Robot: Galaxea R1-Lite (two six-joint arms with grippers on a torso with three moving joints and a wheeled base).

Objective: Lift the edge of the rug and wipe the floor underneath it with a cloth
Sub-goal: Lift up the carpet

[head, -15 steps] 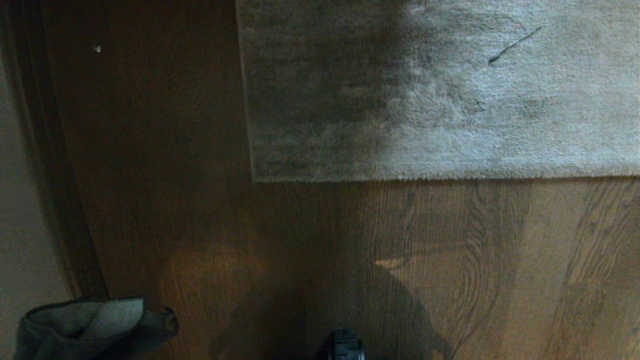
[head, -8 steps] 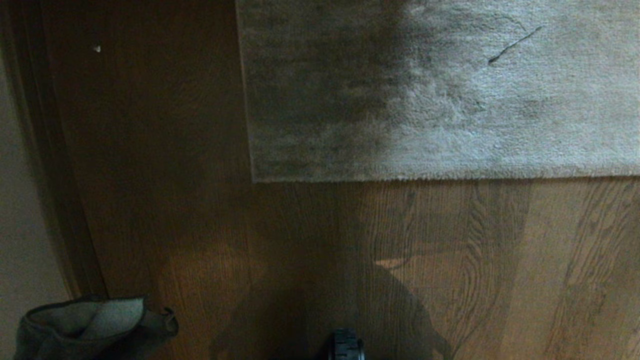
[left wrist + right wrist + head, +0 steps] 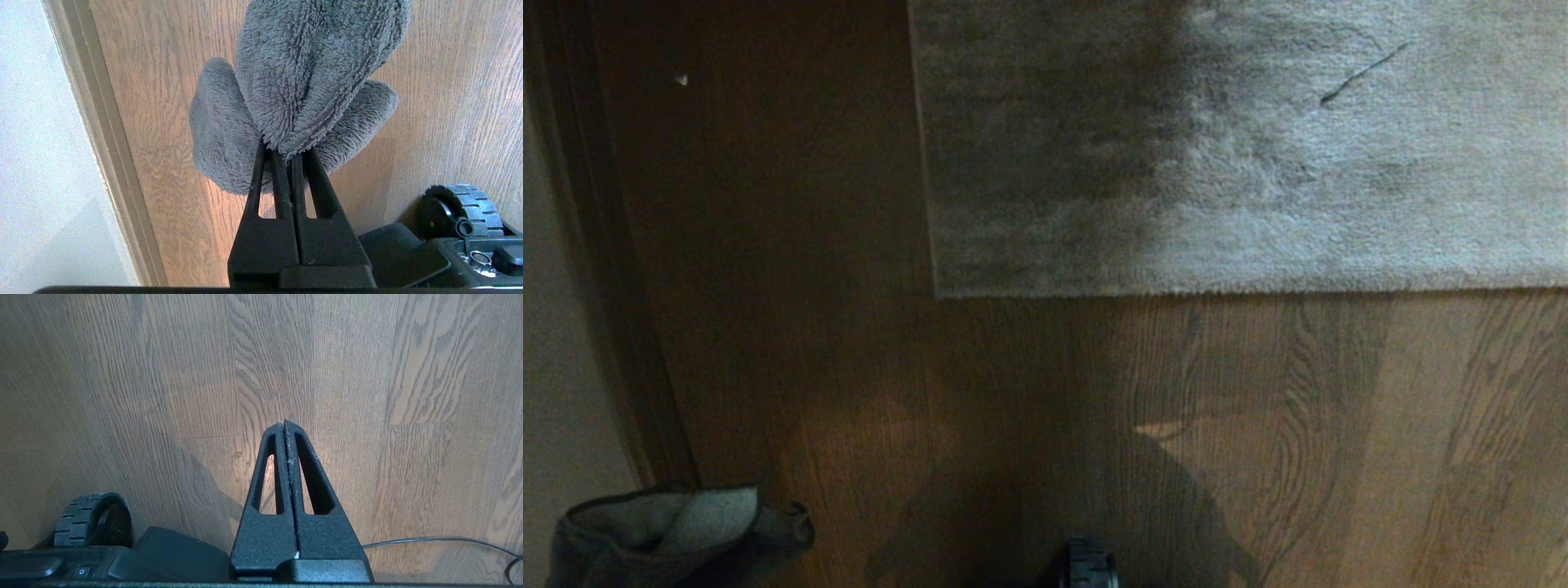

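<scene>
From your head camera you look down on brown wood-plank floor (image 3: 1258, 441) with the light grey rug (image 3: 1241, 147) lying flat across the upper part of the view. Its straight near edge runs across the picture and its left corner sits a little left of centre. A thin dark thread (image 3: 1364, 72) lies on the rug toward the right.

Your left gripper (image 3: 286, 153) hangs low at your left side, above the floor, with its two black fingers pinched together on the cloth (image 3: 302, 85). The fluffy grey cloth bunches out beyond the fingertips in soft folds. In the head view the cloth (image 3: 662, 531) shows at the bottom left corner, next to the pale baseboard (image 3: 102, 134) and well apart from the rug.

Your right gripper (image 3: 284, 424) hangs at your right side over bare floor, fingers pressed fully together with nothing between them. A thin dark cable (image 3: 441, 540) lies on the floor near it. A ribbed black wheel (image 3: 92, 518) of your base shows beside each gripper.
</scene>
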